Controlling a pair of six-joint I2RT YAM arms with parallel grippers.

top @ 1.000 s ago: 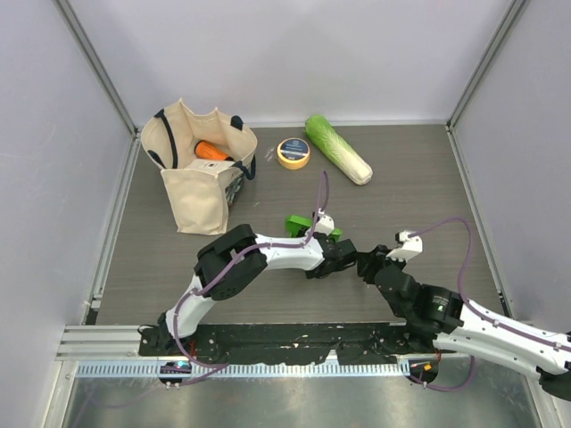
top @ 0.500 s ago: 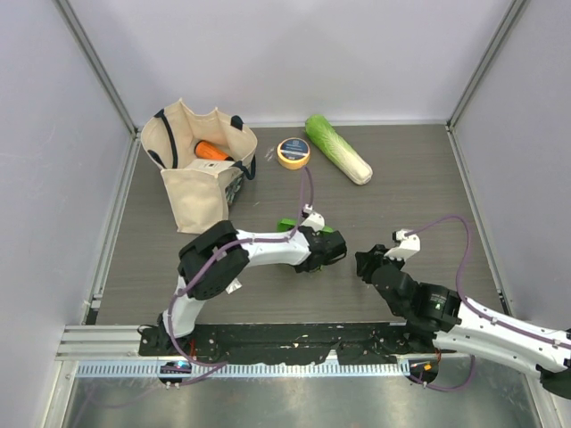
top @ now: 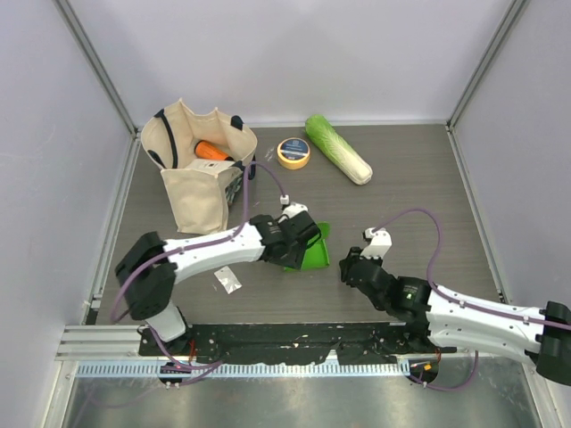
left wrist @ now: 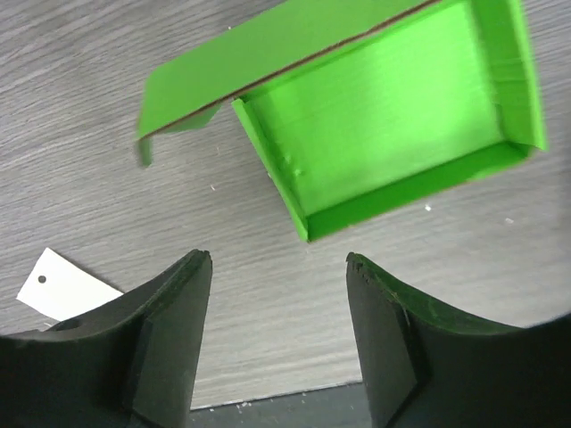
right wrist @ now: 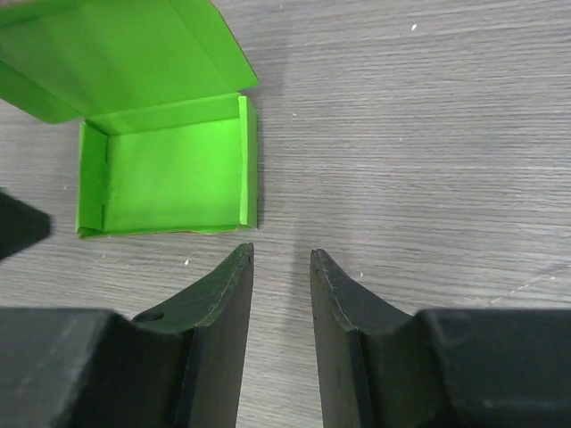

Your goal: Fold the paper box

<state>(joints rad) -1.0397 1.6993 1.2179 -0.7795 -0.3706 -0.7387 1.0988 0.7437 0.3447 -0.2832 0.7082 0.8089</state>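
The paper box (top: pixel 314 255) sits on the dark table (top: pixel 410 187), near the middle, between the two arms. It is bright green card. The tray part has its little walls up, and the lid flap is open, sticking out from one long side. The left gripper (left wrist: pixel 277 260) hangs close by the box with its jaws wide apart and nothing in them. The right gripper (right wrist: pixel 279 252) is near the box on the other side. It has only a small gap between its jaws, and nothing is in that gap either. I think the box is very light and thin. It would slide on the table if pushed from one side only, and it would crumple if squeezed hard. The creases should bend easily. I think the best place to hold is the free edge of the lid flap, while the other gripper presses on a tray wall so the box stays put. A small white tag (left wrist: pixel 62 285) lies close by.
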